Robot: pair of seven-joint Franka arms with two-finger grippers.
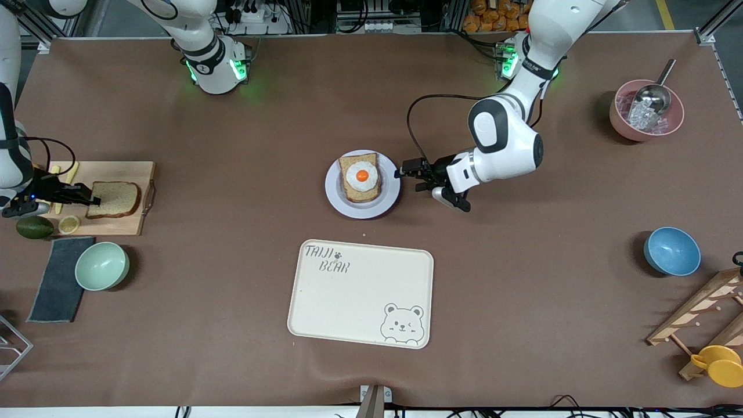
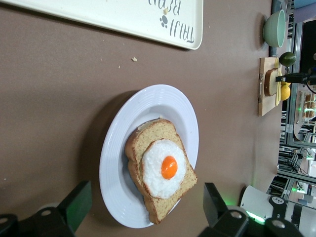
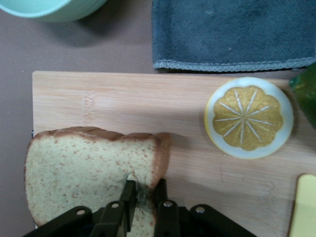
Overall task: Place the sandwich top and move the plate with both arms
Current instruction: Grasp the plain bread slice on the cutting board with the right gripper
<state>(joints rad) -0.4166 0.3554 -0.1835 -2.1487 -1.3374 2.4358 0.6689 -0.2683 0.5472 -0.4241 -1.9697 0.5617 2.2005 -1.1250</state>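
Observation:
The sandwich top (image 1: 119, 199), a plain brown bread slice, lies on a wooden cutting board (image 1: 116, 171) at the right arm's end of the table. My right gripper (image 1: 93, 201) is closing on the slice's edge; the right wrist view shows the fingers (image 3: 144, 186) closing on the crust of the slice (image 3: 79, 168). The pale plate (image 1: 334, 194) sits mid-table with a bread slice and fried egg (image 1: 361, 177) on it. My left gripper (image 1: 415, 177) is open, raised beside the plate toward the left arm's end. In the left wrist view its gripper (image 2: 146, 202) stands at the plate's rim (image 2: 116, 153).
A cream bear tray (image 1: 360, 293) lies nearer the camera than the plate. A lemon slice (image 1: 69, 224), avocado (image 1: 33, 227), green bowl (image 1: 102, 265) and grey cloth (image 1: 58, 278) surround the board. A pink bowl with scoop (image 1: 646, 110), blue bowl (image 1: 671, 251) and wooden rack (image 1: 702, 313) stand at the left arm's end.

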